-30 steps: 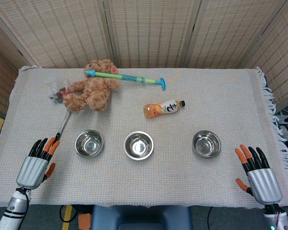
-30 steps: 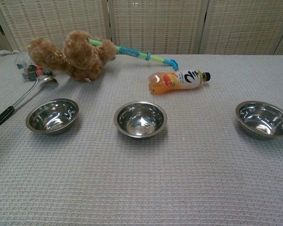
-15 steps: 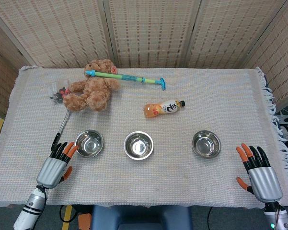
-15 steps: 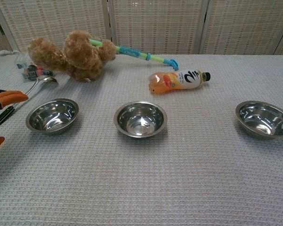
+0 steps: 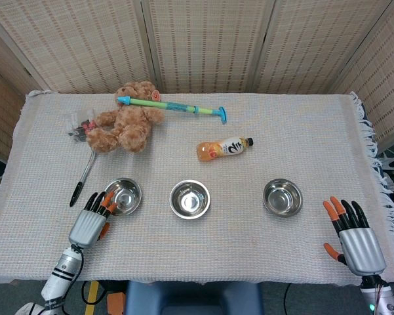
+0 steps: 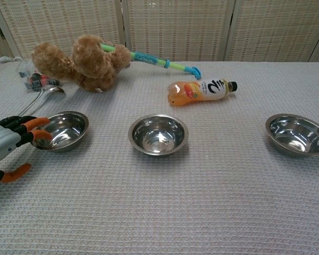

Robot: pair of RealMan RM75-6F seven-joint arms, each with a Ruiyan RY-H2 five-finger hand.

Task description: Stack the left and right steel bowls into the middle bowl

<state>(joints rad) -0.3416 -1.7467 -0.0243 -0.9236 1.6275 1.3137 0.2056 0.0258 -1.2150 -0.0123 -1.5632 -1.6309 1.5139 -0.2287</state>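
At the near edge of the bench (image 5: 203,259), which a pale woven cloth covers, the left hand is low, the right one is higher, and both hold nothing. The left hand (image 5: 90,223) has its fingers spread, and its orange fingertips (image 6: 38,123) reach the near left rim of the left bowl (image 5: 122,195); I cannot tell if they touch it or only lie over it. The right hand (image 5: 354,239) hovers with fingers apart near the right corner, well apart from the right bowl (image 5: 282,197). The three steel bowls stand upright in one row across the bench, each alone and nothing inside: the middle bowl (image 5: 189,199) is between the other two, a little nearer to the left one. Beyond the left bowl, a ladle (image 5: 82,178) with a black handle lies at a slant toward the far left. Behind the middle bowl an orange drink bottle (image 5: 224,148) lies on its side. Farther back sits a brown teddy bear (image 5: 126,121), with a small clear packet (image 5: 78,125) just beside it on the left, and a long green and blue toy stick (image 5: 174,107) rests against the bear and runs to the right.
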